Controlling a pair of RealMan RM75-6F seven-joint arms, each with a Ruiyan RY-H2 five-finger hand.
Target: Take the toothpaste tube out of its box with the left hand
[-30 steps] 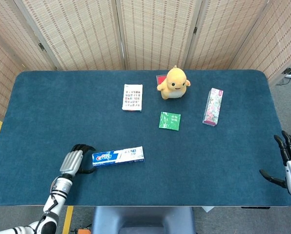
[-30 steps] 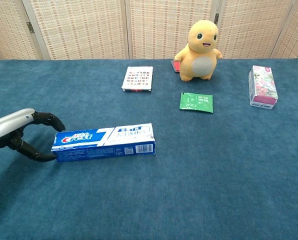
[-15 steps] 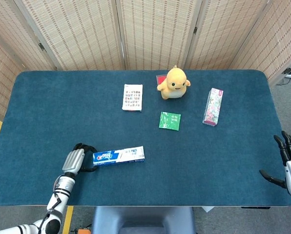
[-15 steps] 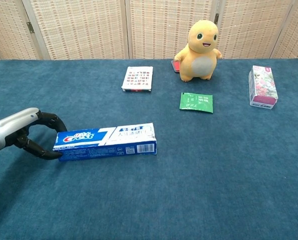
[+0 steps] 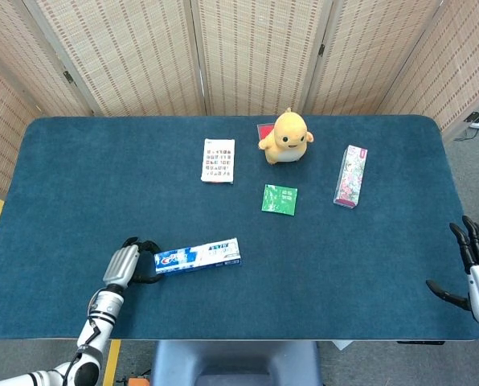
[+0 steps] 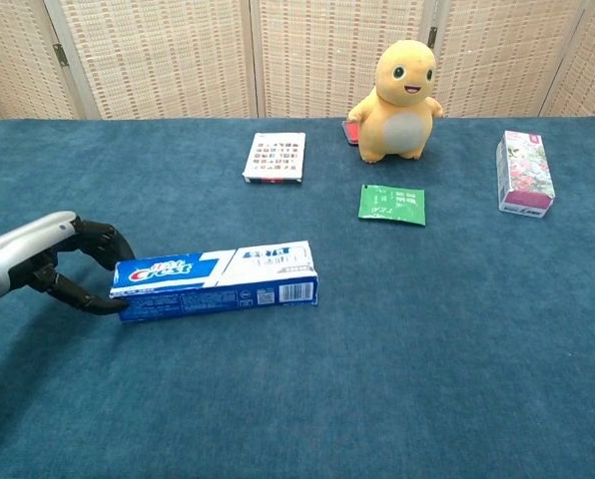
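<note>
The red thing [image 6: 352, 132] behind the yellow plush toy [image 6: 403, 88] is mostly hidden (unidentifiable), and the right hand [image 5: 478, 269] is cut off by the head view's edge.

A table [image 5: 79, 185] covered in dark blue-green cloth carries everything. Near its front left lies a blue and white toothpaste box [image 5: 198, 256], flat on its side. Further back a small white patterned box [image 5: 219, 160] lies flat, with a yellow plush toy [image 5: 286, 137] standing beside a red item at the far edge. A green packet [image 5: 280, 199] lies mid-table; a floral box [image 5: 350, 186] lies to the right
</note>
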